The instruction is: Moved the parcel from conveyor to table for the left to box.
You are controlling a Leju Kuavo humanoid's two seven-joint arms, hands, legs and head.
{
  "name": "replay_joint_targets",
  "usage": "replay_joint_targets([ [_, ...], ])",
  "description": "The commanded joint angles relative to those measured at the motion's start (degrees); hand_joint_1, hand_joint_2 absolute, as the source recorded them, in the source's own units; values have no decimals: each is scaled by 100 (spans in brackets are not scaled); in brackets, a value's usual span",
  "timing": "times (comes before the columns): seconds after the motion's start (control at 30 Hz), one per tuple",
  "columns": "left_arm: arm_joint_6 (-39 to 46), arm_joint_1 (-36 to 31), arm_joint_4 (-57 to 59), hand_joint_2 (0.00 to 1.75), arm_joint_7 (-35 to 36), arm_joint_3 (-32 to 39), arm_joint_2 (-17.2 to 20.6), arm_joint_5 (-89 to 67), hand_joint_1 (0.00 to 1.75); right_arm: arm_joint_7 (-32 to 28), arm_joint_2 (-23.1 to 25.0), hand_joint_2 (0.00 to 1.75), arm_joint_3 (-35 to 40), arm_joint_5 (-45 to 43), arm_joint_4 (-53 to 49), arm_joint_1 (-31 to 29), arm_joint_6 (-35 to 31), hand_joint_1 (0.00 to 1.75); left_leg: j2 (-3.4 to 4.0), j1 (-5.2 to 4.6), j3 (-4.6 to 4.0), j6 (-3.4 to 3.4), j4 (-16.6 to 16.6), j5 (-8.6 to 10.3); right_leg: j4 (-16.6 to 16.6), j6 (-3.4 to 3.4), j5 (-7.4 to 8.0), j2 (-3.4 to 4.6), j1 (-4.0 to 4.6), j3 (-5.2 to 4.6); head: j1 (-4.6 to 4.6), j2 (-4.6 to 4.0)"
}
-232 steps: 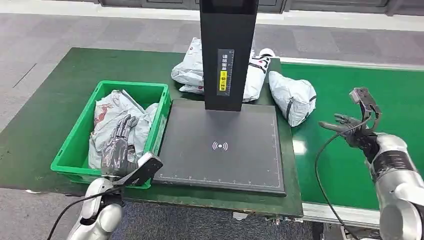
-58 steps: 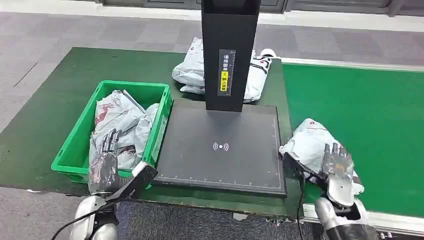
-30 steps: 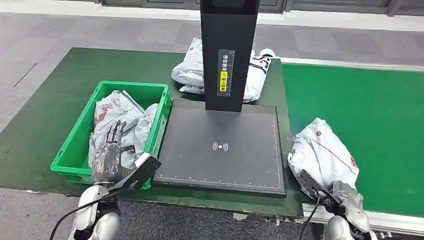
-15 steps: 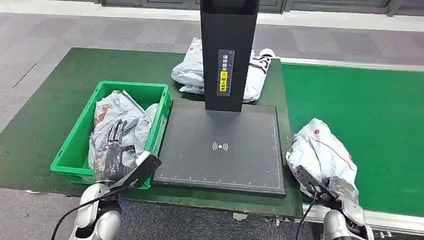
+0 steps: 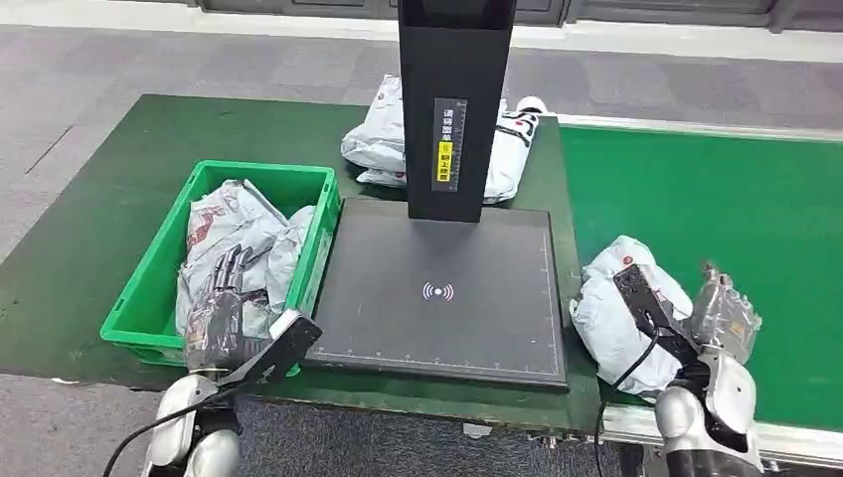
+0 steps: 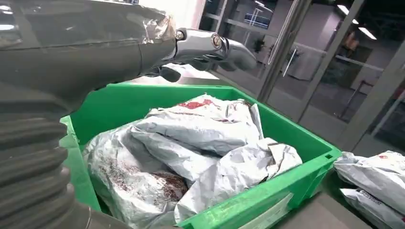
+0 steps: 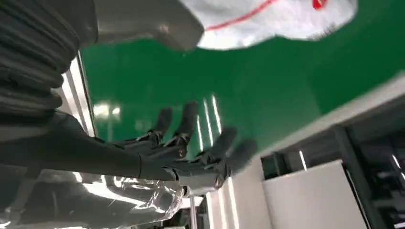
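Parcel just left of right robot hand, fingers spread, untouched; left robot hand splayed above green bin.

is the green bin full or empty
Nearly full. The green bin holds a heap of grey parcels that rises about to its rim in the left wrist view. The left hand hovers over them.
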Motion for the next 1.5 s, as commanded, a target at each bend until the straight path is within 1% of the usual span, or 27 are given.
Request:
replay_joint_targets([
  [0.03,-28,-206,407,175,-21,131,-3,-21,0,33,249,175,-279,147,-465,154,-243,0,-1,-3,19,0,-11,-2,-6,-3,-5,-7,-1,18,0,-2],
  [0.17,-29,-229,428,175,-21,131,-4,-21,0,42,248,175,-278,154,-486,161,-239,0,3,-3,17,0,-9,-2,-6,-3,-3,-2,-1,15,0,-2],
  [0.2,-32,-244,447,175,-25,119,5,-17,0,105,232,175,-260,201,-448,150,-140,0,7,-3,23,0,-12,-4,-7,-4,-4,0,-2,19,0,0],
  [0.23,-38,-269,468,175,-30,102,24,-4,0,261,192,175,-211,345,-439,171,89,0,4,-2,16,0,-7,-3,-5,-3,-3,0,-1,14,0,-2],
  [0.27,-56,-313,512,175,-29,84,43,10,0,474,140,175,-135,543,-386,192,494,0,5,-2,24,0,-13,-4,-9,-4,-4,-2,0,22,0,-2],
  [0.33,-83,-414,623,175,-25,46,83,44,0,703,76,175,-48,671,-195,201,1062,0,-1,2,16,0,-7,-2,-8,-3,-3,-5,3,17,0,-2],
  [0.37,-96,-492,717,175,-30,7,119,73,0,735,50,175,-33,635,38,183,1213,0,-1,1,26,1,-13,-3,-13,-3,-4,-7,3,27,0,0],
  [0.4,-95,-528,764,175,-35,-11,140,99,0,730,-2,175,13,640,203,176,1309,0,-1,1,16,0,-8,-1,-8,-2,-2,-5,2,17,0,0],
  [0.43,-83,-568,830,175,-50,-39,175,157,0,693,-56,175,55,605,476,149,1385,0,-1,2,32,1,-19,0,-20,-3,-1,-8,4,34,0,0],
  [0.5,-54,-556,846,175,-66,-55,204,226,0,529,-54,175,19,434,832,71,1389,0,1,3,31,1,-18,0,-20,-3,0,-5,4,33,0,-2],
  [0.57,-53,-548,843,175,-66,-56,208,228,0,508,-56,175,18,428,873,60,1371,0,4,3,22,0,-10,-2,-12,-2,0,0,4,23,0,-2],
  [0.6,-45,-530,822,175,-70,-65,213,245,0,432,-43,175,4,336,1039,-23,1387,0,10,0,35,1,-19,-2,-19,-3,0,4,2,33,0,0],
  [0.63,-46,-544,835,175,-76,-84,226,272,0,337,-56,175,-7,226,1293,-139,1425,0,8,2,24,1,-12,-2,-13,-2,1,4,3,23,0,-2],
  [0.7,-49,-596,890,175,-78,-108,241,297,0,-36,-128,175,99,29,1767,-340,1533,0,12,3,24,1,-12,-3,-14,-3,2,7,4,23,0,0],
  [0.73,-60,-634,926,175,-91,-116,255,331,0,-562,-152,175,120,-394,2129,-473,1730,0,12,2,20,0,-8,-2,-10,-2,2,8,3,19,0,0],
  [0.77,-68,-679,977,175,-113,-120,267,362,0,-921,-243,175,241,-608,2445,-567,1848,0,18,3,31,1,-16,-3,-18,-2,3,12,5,29,0,0],
  [0.8,-84,-743,1042,175,-165,-138,285,403,0,-1258,-333,175,375,-760,2754,-651,2009,0,12,1,21,1,-10,-1,-11,-2,3,10,2,20,0,-2],
  [0.87,-107,-1005,1322,175,-288,-206,311,499,0,-2073,-563,175,732,-1149,3617,-887,2481,0,18,2,39,3,-22,0,-25,-2,6,13,4,38,0,-2],
  [0.9,-110,-1106,1445,175,-327,-244,310,537,0,-2204,-655,175,902,-1161,3893,-939,2477,0,12,5,29,1,-14,0,-19,-2,6,9,7,30,0,0],
  [0.97,-111,-1141,1480,175,-327,-243,303,547,0,-2240,-671,175,916,-1165,3936,-928,2435,0,-1,4,32,2,-18,5,-22,-2,6,-6,6,36,0,0],
  [1.07,-111,-1141,1480,175,-327,-243,303,547,0,-2240,-671,175,916,-1165,3936,-928,2435,0,8,3,26,3,-10,1,-15,0,5,3,5,30,2,-2],
  [1.1,-83,-1100,1443,175,-316,-240,299,551,0,-2010,-751,175,1188,-798,3816,-909,2098,0,10,4,25,2,-7,-1,-10,-1,5,7,5,26,2,0],
  [1.13,-31,-993,1308,175,-264,-223,338,531,0,-1848,-685,175,1424,-607,3584,-856,2086,0,18,2,38,2,-17,-1,-18,-3,6,14,4,34,0,0],
  [1.2,-14,-891,1203,175,-256,-174,369,532,0,-2130,-652,175,1505,-1063,2871,-561,2552,0,36,2,46,-1,-17,-4,-17,-7,7,30,5,34,0,-2],
  [1.27,-29,-917,1251,175,-259,-148,322,520,0,-1617,-680,175,1685,-970,3003,-653,2893,0,36,2,43,-3,-14,-5,-12,-8,5,28,5,30,0,-2],
  [1.33,-54,-957,1303,175,-283,-210,266,508,0,-1596,-730,175,1765,-1039,3430,-746,2956,0,32,4,34,-4,-6,-5,-7,-6,7,25,9,23,0,0],
  [1.5,-55,-963,1312,175,-283,-226,253,509,0,-1666,-755,175,1766,-1050,3507,-738,2924,0,34,5,54,-2,-15,-2,-18,-6,7,16,9,42,0,-2],
])
